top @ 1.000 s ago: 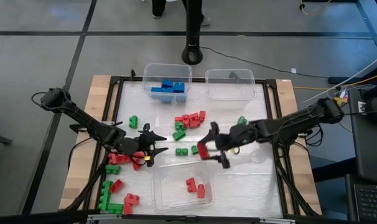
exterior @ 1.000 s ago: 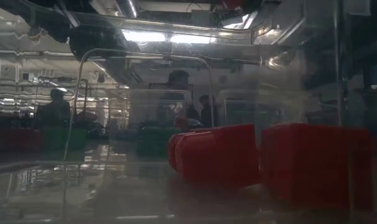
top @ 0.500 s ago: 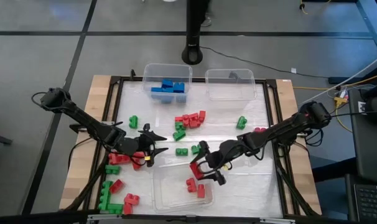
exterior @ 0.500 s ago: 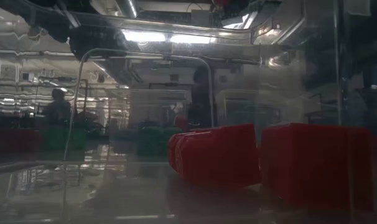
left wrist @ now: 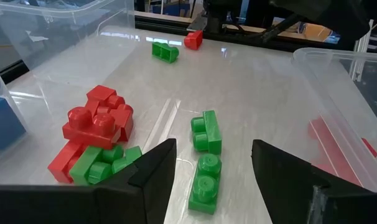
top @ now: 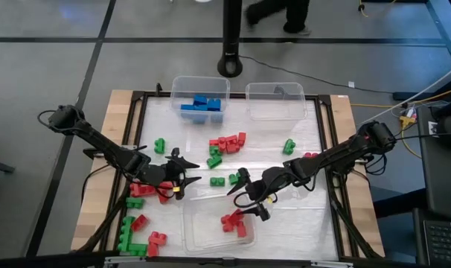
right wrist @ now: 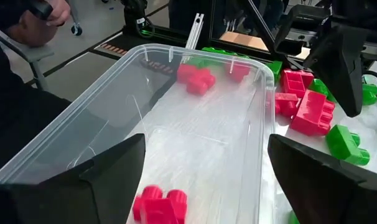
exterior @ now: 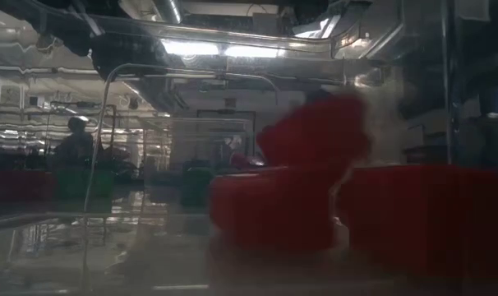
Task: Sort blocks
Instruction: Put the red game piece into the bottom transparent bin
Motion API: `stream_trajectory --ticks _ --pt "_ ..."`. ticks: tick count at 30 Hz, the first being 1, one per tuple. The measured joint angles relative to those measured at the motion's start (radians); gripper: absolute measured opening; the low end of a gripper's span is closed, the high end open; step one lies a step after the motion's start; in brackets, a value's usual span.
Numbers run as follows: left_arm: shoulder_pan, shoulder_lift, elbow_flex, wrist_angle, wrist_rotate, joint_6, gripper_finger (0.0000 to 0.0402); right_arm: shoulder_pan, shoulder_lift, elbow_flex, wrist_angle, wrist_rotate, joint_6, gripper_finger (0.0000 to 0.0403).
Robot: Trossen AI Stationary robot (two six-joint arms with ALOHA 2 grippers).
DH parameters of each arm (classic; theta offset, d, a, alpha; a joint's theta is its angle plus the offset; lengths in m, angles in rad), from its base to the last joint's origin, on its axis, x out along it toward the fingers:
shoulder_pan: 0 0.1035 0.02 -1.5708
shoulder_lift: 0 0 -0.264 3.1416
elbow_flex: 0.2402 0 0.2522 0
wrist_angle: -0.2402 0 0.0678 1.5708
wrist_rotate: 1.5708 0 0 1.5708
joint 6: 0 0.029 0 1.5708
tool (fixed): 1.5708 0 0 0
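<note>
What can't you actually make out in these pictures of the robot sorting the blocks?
- Low view: the red blocks in the near bin are dark blurs seen through the plastic wall; their number and shape cannot be told.
- High view: how many blue blocks lie in the far bin; they are too small and bunched.
- High view: the left gripper covers part of the red blocks beneath it.
- Right wrist view: the red block nearest the camera is cut off by the picture's edge.
</note>
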Motion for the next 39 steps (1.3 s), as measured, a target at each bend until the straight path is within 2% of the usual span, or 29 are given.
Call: stream_trajectory --ticks 2,5,9,12,18,20,22,25,29,35,39 --pt "0.0 0.0 0.0 0.0 0.0 0.0 0.0198 -0.001 -0.001 0.0 -0.018 -0.011 0.0 0.0339" --pt "0.0 0.0 0.0 -0.001 0.0 0.0 0.0198 -0.032 -0.05 -0.001 -0.118 -0.083 0.002 0.0339" --pt "0.0 0.0 0.0 -0.001 0.0 0.0 0.0198 -0.108 -0.168 0.035 -0.418 -0.11 0.015 0.0339" --pt "0.0 0.001 0.0 -0.001 0.0 0.0 0.0198 -0.149 -0.24 0.059 -0.706 0.017 0.035 0.0339" --pt "0.0 0.001 0.0 -0.006 0.0 0.0 0.0198 -0.198 -0.324 0.069 -1.172 0.352 0.1 0.034" --pt "0.0 0.001 0.0 -0.006 0.0 0.0 0.0198 -0.212 -0.324 0.068 -1.321 0.419 0.116 0.034" --pt "0.0 0.001 0.0 -0.005 0.0 0.0 0.0198 -0.232 -0.319 0.059 -1.434 0.441 0.13 0.034" --pt "0.0 0.001 0.0 -0.005 0.0 0.0 0.0198 -0.272 -0.313 0.02 -1.518 0.431 0.13 0.034" --pt "0.0 0.001 0.0 -0.005 0.0 0.001 0.0198 -0.332 -0.314 -0.059 -1.538 0.384 0.088 0.034" --pt "0.0 0.001 0.0 -0.007 0.0 0.0 0.0198 -0.379 -0.315 -0.193 -1.533 0.309 0.065 0.034" --pt "0.0 0.001 0.0 -0.007 0.0 0.001 0.0198 -0.38 -0.314 -0.241 -1.506 0.322 0.095 0.034"
